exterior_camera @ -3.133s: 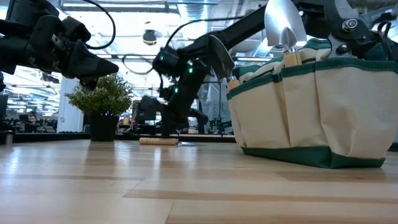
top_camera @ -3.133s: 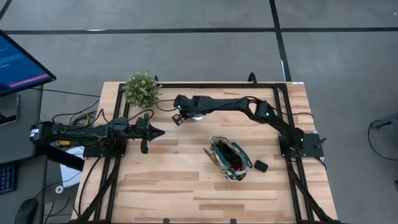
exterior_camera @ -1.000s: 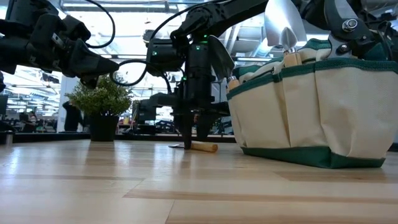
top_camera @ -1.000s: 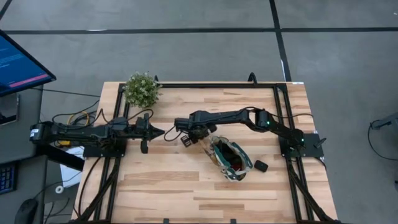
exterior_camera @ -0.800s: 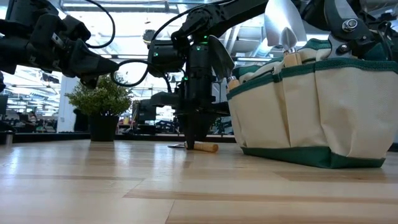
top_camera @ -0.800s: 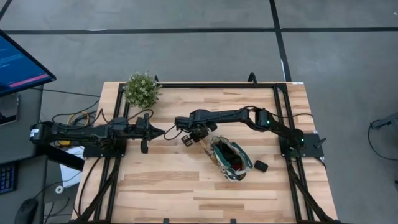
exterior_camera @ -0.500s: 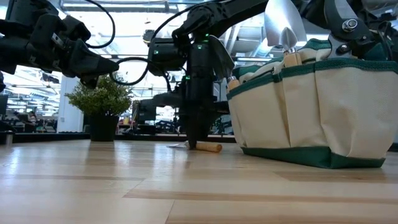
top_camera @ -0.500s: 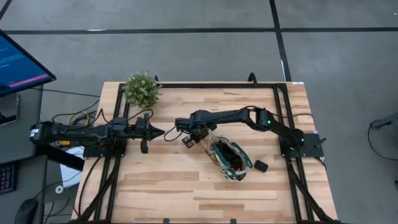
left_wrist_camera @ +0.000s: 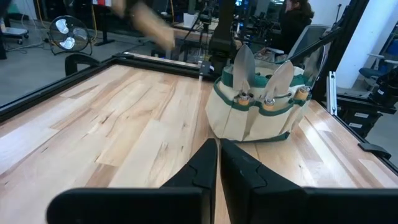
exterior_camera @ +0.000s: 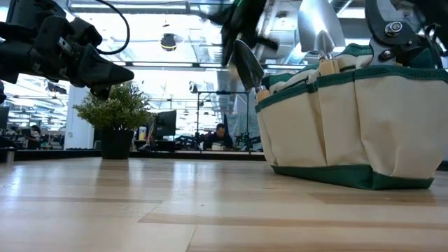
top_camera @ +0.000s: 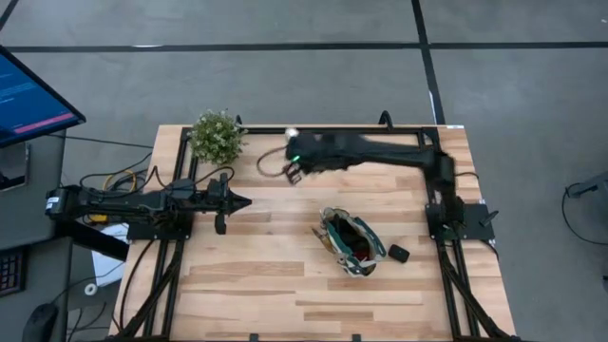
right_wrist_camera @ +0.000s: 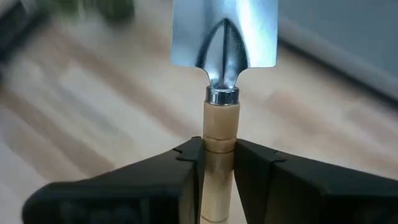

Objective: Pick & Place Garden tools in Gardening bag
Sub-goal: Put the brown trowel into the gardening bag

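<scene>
The right gripper (right_wrist_camera: 219,163) has its fingers clamped on the wooden handle of a trowel (right_wrist_camera: 222,68), silver blade pointing ahead; it seems lifted clear of the table (top_camera: 285,275), though motion blur makes that uncertain. The gardening bag (top_camera: 352,243) stands near the table's middle, trowels upright in its pockets. The left gripper (top_camera: 241,201) waits at the left side, fingers closed on nothing.

Bright even light; motion-blurred right arm (top_camera: 380,152).
</scene>
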### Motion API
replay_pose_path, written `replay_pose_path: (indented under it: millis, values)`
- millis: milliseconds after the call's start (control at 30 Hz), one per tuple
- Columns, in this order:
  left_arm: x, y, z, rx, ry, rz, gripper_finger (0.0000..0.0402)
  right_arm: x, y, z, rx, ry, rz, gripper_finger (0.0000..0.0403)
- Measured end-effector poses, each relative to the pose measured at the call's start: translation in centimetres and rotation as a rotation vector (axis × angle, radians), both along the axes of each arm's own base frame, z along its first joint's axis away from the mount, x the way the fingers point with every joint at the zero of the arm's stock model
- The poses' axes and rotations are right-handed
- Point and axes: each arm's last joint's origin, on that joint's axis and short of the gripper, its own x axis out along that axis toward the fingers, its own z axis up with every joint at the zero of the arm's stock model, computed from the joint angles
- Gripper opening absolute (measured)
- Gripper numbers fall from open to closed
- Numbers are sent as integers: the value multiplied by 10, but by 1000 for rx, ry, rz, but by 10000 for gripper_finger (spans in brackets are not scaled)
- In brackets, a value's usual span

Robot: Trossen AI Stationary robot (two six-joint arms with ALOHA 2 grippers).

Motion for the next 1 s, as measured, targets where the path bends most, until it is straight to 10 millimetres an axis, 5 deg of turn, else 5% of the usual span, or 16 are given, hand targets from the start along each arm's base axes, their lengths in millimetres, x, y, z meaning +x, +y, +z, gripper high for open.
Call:
replay_pose_path:
  millis: [233,433,700,1000]
  values:
    - [0,0,0,0,0,0,17,-70,33,88,-202,-112,-1,52]
    - [0,0,0,0,0,0,17,-138,70,115,-274,-92,20,52]
    - [0,0,0,0,0,0,17,-235,114,72,-150,-214,54,52]
    - [0,0,0,0,0,0,17,-289,131,-10,-67,-335,65,52]
